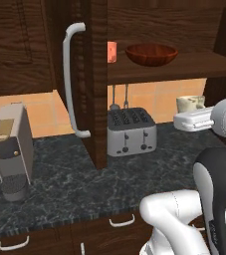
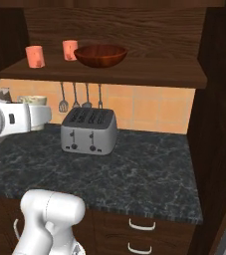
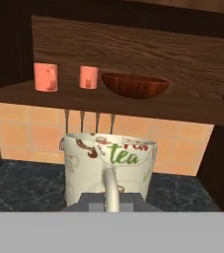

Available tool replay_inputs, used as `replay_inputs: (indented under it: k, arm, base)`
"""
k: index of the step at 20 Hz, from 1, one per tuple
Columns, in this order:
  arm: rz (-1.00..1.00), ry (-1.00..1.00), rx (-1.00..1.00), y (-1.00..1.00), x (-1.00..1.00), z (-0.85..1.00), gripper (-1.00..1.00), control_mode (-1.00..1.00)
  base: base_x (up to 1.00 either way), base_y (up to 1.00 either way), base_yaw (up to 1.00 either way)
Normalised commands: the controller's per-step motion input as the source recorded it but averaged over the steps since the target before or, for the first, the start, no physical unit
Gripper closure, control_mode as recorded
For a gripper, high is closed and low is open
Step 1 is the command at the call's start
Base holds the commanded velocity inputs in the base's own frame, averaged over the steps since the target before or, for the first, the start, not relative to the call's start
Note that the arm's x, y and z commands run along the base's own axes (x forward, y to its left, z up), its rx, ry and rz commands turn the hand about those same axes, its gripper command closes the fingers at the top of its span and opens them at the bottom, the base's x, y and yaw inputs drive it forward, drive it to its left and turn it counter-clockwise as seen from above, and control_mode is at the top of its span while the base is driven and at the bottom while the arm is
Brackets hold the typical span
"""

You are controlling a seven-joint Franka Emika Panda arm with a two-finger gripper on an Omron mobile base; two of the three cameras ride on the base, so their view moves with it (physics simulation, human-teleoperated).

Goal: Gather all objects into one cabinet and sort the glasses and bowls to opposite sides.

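Here, the pincer (image 3: 111, 202) is clamped on the handle of the cream-white mug (image 3: 111, 168), above the counter (image 2: 149, 174); the cabinet shelf (image 2: 134, 72) carries two salmon-orange mugs (image 2: 35, 56) and a reddish-brown bowl (image 2: 100, 55).

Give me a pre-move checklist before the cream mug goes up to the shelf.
1. Grip: fingers closed on the cream mug at its handle: ok.
2. Mug upright, held off the counter: ok.
3. Cabinet door open: ok.
4. Two orange mugs on the shelf, left of the bowl: ok.
5. Free shelf space by the orange mugs: cannot tell.
6. Toaster stands below the shelf, right of the mug: ok.
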Motion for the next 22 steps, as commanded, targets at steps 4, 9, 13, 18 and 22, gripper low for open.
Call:
replay_inputs:
  k: [4,9,13,18,22]
  arm:
    - [0.03,-0.01,0.01,0.0,0.0,0.0,1.0,-1.0]
    - [0.17,-0.03,0.04,0.0,-0.16,0.3,1.0,-1.0]
    - [0.19,-0.01,0.06,0.0,-0.11,0.7,1.0,-1.0]
    - [0.02,-0.1,0.02,0.0,0.1,0.26,1.0,-1.0]
    - [0.0,-0.08,0.02,0.0,0.48,0.03,1.0,-1.0]
  base:
    - [0.06,0.0,0.06]
    - [0.0,0.0,0.0]
    - [0.0,0.0,0.0]
    - [0.0,0.0,0.0]
    - [0.0,0.0,0.0]
